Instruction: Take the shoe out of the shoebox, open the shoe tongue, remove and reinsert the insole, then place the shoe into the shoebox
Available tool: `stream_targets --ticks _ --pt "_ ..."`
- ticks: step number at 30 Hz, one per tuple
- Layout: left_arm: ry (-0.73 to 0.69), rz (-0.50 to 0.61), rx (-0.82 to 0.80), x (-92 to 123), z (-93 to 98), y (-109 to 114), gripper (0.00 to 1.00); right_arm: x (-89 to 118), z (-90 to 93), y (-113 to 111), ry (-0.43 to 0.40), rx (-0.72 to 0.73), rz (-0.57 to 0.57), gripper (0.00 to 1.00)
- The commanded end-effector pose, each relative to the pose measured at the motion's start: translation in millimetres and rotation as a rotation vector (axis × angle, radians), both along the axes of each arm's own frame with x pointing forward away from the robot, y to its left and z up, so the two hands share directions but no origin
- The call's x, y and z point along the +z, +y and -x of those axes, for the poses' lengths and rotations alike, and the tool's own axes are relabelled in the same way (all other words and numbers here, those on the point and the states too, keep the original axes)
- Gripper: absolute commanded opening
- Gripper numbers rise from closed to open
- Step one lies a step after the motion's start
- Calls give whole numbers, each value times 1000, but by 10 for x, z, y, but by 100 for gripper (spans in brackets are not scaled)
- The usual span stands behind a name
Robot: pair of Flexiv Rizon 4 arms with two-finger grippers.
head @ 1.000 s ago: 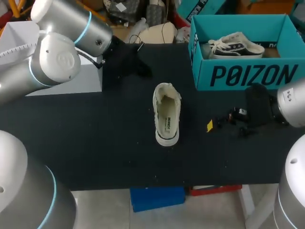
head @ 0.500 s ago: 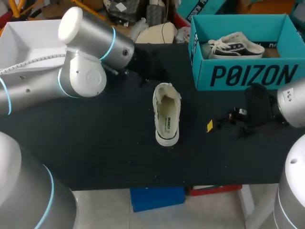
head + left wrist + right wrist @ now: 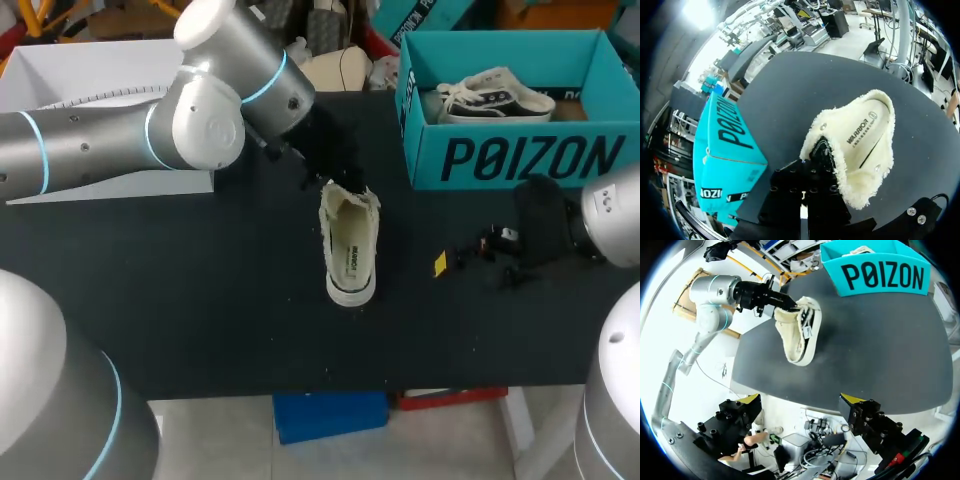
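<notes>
A cream fleece-lined shoe (image 3: 349, 243) lies on the black table, sole down, heel toward the front edge. My left gripper (image 3: 340, 176) is shut, its black fingers against the fleecy edge at the shoe's far end. In the left wrist view the shoe (image 3: 862, 145) lies just ahead of the closed fingers (image 3: 820, 155), whose tips press into the fleece rim. The teal shoebox (image 3: 510, 155) stands at the back right with a second shoe (image 3: 495, 95) inside. My right gripper (image 3: 470, 255) hovers open to the right of the shoe; in its wrist view, the right gripper (image 3: 801, 400) is wide apart with nothing between its fingers, the shoe (image 3: 797, 332) far ahead.
A white box (image 3: 100, 75) stands at the table's back left, behind my left arm. The teal shoebox (image 3: 725, 150) shows beside the left gripper in the left wrist view. Bare black tabletop lies left and in front of the shoe.
My left arm has swung rightward from the back left, bringing its shut gripper to the shoe's far end. The right arm has stayed still.
</notes>
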State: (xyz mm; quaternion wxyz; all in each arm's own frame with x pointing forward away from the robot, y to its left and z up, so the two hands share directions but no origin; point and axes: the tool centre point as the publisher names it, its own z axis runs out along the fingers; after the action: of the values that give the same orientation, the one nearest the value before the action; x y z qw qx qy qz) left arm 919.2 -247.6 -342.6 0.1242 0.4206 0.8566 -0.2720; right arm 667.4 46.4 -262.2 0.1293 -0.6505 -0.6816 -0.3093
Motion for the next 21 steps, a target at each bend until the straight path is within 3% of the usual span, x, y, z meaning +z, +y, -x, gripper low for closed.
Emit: stream_targets --ticks 1,10,17,21 --pt "0 -1 -8 -71 64 -35 0 -6 -3 15 0 -1 2 100" --pt "23 19 -40 -146 212 -236 0 -6 -3 15 0 -1 2 100" --pt "31 23 -50 -178 288 -267 0 -6 -3 15 0 -1 2 100" --pt "-31 51 -23 21 163 -210 0 -6 -3 15 0 -1 2 100"
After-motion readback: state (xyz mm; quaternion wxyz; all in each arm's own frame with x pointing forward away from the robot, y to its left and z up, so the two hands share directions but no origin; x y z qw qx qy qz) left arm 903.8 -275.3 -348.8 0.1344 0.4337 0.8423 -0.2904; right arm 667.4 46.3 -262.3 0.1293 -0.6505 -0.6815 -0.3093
